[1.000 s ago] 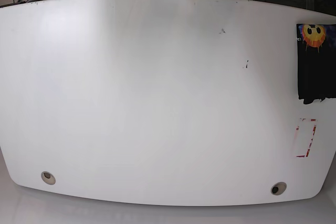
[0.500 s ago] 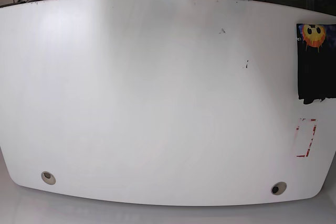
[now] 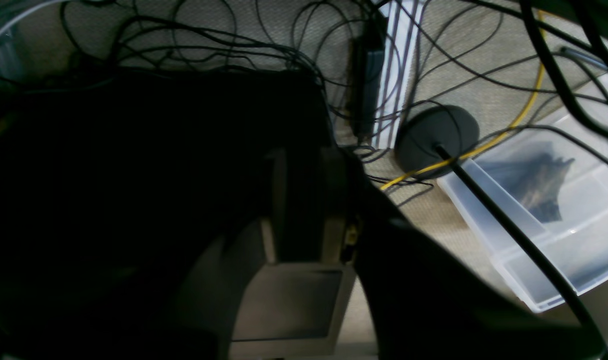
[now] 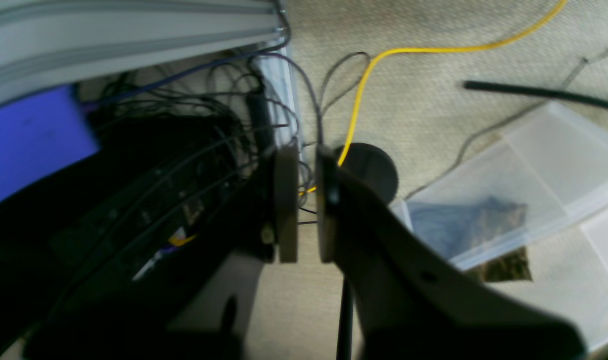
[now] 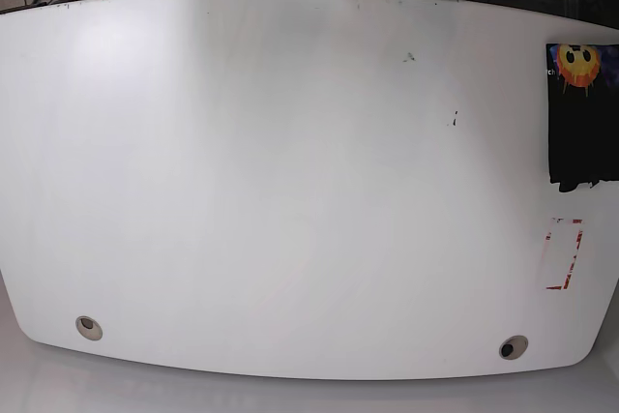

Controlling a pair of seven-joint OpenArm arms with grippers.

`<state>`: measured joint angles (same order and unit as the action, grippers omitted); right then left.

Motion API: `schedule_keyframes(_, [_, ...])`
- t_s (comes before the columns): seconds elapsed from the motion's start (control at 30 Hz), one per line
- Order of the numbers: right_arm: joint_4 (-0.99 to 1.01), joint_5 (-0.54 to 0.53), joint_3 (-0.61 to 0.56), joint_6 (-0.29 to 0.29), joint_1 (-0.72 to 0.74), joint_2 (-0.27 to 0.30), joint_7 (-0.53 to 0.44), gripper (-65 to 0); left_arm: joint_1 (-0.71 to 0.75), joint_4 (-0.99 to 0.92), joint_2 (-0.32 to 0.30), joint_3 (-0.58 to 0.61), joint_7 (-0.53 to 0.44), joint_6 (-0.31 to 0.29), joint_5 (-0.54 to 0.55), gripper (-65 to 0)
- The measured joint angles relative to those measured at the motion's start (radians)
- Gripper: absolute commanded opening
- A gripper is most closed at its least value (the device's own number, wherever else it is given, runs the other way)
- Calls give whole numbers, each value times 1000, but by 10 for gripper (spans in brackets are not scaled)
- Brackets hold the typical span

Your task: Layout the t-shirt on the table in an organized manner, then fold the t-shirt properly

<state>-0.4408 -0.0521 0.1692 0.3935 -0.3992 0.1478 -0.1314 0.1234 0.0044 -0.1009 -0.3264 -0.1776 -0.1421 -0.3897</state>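
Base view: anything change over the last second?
Both arms have just come into view. The t-shirt stays folded at the table's right edge, graphic up, above the red-and-white mark. Only a little of each arm shows at the top edge of the base view. The wrist views show the left gripper and the right gripper over the floor, holding nothing.

The t-shirt (image 5: 583, 113) is cut off by the right edge of the base view, so only a narrow black strip with part of its printed face shows, and the white lettering beside the print is too small to read. In the left wrist view the left gripper (image 3: 304, 200) is lost in deep shadow at the centre, and whether its fingers meet cannot be told. In the right wrist view the dark heap inside the clear bin (image 4: 508, 200) at right is too blurred to identify.
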Motion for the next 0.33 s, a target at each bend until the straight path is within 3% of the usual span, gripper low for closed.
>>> schedule_keyframes(0.33, [96,0,0,-1,66,-15,1,-591,-21,0,6,0,28,4,0,-554])
